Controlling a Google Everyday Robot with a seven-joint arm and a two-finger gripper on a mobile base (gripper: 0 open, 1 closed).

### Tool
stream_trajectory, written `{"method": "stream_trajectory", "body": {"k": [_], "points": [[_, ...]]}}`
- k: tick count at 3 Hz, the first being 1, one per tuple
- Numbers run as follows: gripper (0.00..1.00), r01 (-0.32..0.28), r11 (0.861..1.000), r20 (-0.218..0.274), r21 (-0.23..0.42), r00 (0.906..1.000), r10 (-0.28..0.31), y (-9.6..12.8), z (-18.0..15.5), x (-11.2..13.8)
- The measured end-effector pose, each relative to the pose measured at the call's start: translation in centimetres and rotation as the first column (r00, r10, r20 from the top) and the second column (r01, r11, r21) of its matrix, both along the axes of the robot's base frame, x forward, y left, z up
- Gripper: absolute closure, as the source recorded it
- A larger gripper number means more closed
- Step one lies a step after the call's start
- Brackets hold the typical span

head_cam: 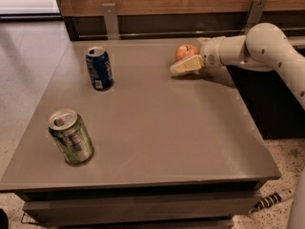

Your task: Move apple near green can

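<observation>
The apple [185, 51], red-orange and round, sits on the far right part of the grey table [157, 128]. My gripper [184, 59] reaches in from the right and is open at the apple. Its near cream finger [187, 65] lies just in front of the apple; the far finger is mostly hidden behind it. The green can [71, 136] with a silver top stands upright near the table's front left corner, far from the apple.
A dark blue can [99, 68] stands at the back left of the table. A wooden wall with two metal brackets [110, 19] runs behind the table. The white arm [267, 51] crosses the right edge. A cable [271, 200] lies on the floor at right.
</observation>
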State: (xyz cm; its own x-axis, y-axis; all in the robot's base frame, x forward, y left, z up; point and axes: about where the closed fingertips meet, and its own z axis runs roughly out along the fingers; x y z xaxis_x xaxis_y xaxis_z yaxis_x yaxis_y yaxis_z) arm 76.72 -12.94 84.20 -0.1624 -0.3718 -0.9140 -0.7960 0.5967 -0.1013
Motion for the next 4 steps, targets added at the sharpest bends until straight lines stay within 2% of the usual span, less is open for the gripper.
{"method": "stream_trajectory", "body": {"k": [1,4], "points": [[0.24,-0.025,1.0,-0.015,0.019,0.9996,0.025,1.59,-0.65,0.6],[0.94,-0.037,0.999,-0.02,0.021,0.9991,0.038,2.49,-1.04,0.65]]}}
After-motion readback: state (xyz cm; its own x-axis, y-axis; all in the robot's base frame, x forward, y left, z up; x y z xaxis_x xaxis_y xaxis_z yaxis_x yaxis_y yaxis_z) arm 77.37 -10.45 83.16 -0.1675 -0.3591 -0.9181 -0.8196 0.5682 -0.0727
